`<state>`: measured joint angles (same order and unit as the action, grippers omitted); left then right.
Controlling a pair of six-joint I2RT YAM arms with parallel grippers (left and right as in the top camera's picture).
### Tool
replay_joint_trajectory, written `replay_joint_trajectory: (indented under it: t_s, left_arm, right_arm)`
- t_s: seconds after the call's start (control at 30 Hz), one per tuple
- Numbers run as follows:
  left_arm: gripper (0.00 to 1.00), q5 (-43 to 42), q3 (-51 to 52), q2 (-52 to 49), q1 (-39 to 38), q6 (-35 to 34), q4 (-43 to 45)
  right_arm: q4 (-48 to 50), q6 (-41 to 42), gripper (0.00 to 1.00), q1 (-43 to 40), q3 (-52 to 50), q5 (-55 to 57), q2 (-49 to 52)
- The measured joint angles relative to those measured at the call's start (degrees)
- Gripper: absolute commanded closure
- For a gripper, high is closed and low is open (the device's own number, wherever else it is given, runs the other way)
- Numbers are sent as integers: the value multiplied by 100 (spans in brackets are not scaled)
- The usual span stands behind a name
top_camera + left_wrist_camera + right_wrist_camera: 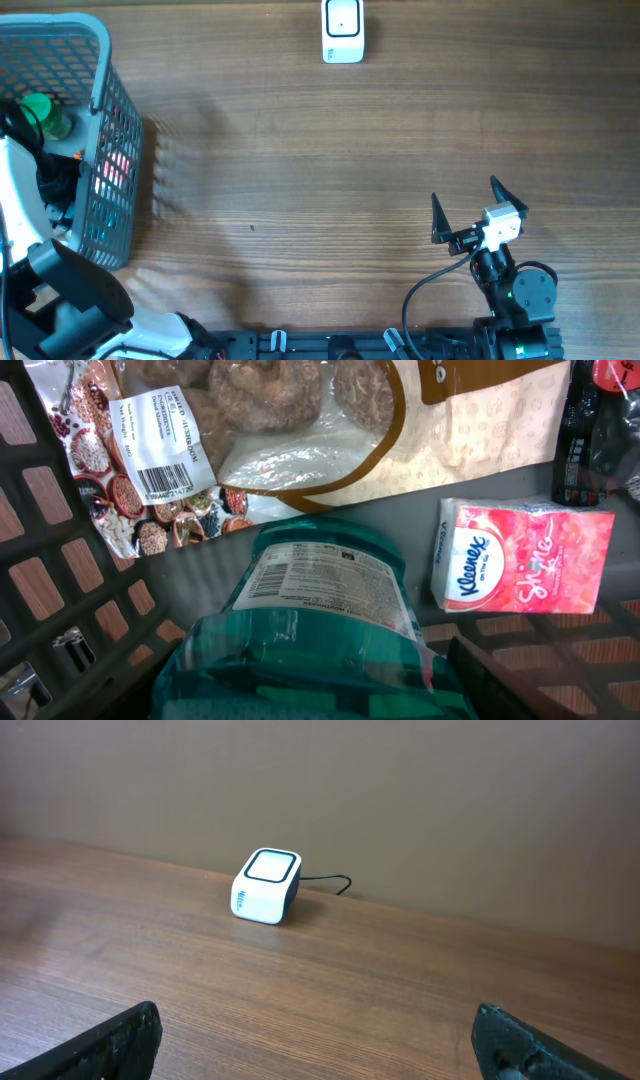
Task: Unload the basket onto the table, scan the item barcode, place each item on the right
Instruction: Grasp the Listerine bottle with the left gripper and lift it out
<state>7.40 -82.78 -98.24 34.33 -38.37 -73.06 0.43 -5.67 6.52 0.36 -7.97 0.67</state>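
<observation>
The teal pouch (300,650) lies inside the grey basket (62,28) at the left edge of the overhead frame, on top of the other goods. In the left wrist view it fills the lower centre. Its long axis runs from the bottom of that frame up toward the centre, leaning a little right, and its white printed label faces the camera at the upper end. I cannot make out a barcode on that label. The left gripper (280,670) is down in the basket with the pouch between its fingers, one dark finger (500,685) showing at lower right. Whether the jaws press the pouch or merely straddle it cannot be told. Around the pouch lie a dried-mushroom packet (120,510) with a clear barcode sticker at upper left, a brown-and-cream bag (420,430) across the top, and a Kleenex pack (525,555) at right. The white scanner (343,30) stands at top centre of the overhead view, well apart from the basket, with nothing in front of it. The right gripper (464,190) waits at lower right, jaws spread wide and empty, facing the scanner. By my reading the task is barely begun: the pouch is not yet lifted, and carrying it over and turning its code toward the scanner remain.
</observation>
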Motion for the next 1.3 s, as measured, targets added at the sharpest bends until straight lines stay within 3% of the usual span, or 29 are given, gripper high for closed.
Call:
replay_joint_trajectory:
  t_s: [0.47,1.0,1.3]
  left_arm:
    - [27,-549,-1541,-144,-2,2,-1032]
    - [30,-638,-2608,-144,-2,0,-1478]
    - [30,-1325,-3134,-144,-2,0,-1528]
  right_arm:
    - [-2,0,0,0,0,0,0]
    - [-2,0,0,0,0,0,0]
    - [-2,0,0,0,0,2,0]
